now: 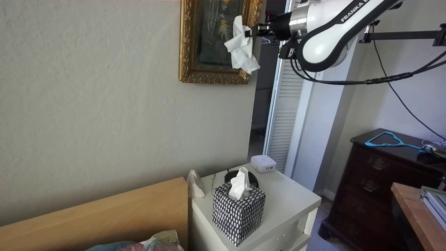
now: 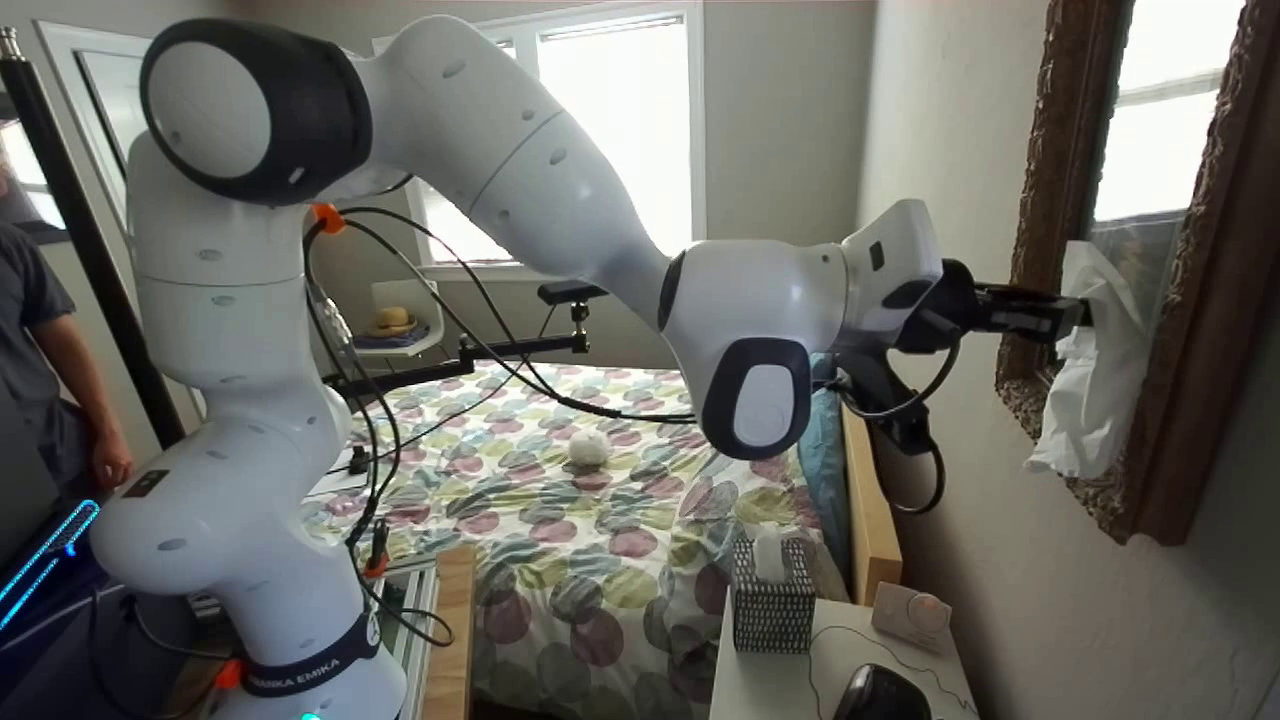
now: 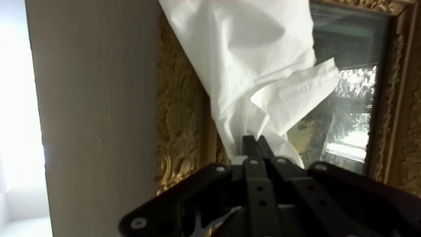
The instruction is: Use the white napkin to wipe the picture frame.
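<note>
The white napkin [image 1: 242, 52] hangs crumpled from my gripper [image 1: 248, 33], in front of the lower right part of the gold picture frame [image 1: 186, 45]. In an exterior view the napkin [image 2: 1095, 400] hangs from the gripper tips [image 2: 1082, 316] over the lower part of the frame [image 2: 1165, 505]. In the wrist view the fingers [image 3: 256, 140] are shut on the napkin [image 3: 250, 56]. The napkin covers part of the frame's ornate side [image 3: 177, 112] and of its glass. I cannot tell whether the napkin touches the frame.
The frame hangs on a wall [image 1: 104, 104]. Below stands a white nightstand [image 1: 282, 202] with a patterned tissue box [image 1: 238, 212] and a small white box [image 1: 263, 164]. A wooden headboard [image 1: 139, 205] and a bed [image 2: 560, 500] are beside it. A person [image 2: 45, 360] stands near the arm base.
</note>
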Available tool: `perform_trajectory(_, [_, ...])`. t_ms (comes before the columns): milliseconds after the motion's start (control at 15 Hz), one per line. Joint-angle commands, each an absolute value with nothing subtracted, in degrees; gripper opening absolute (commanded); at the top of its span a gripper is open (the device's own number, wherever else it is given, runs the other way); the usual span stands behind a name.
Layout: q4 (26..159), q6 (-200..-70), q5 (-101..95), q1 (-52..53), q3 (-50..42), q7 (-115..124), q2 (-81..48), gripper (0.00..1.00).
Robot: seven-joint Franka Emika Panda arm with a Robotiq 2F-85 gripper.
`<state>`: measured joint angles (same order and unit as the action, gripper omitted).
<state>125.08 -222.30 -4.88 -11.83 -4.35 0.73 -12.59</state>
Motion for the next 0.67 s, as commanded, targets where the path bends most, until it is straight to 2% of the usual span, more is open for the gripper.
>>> perform_trajectory(0, [124.77, -223.94, -5.03, -10.45, -5.9, -1.89, -10.17, 0.0])
perform_trajectory(600, [121.42, -229.2, -5.77, -9.09, -7.0, -8.87, -5.86, 0.0])
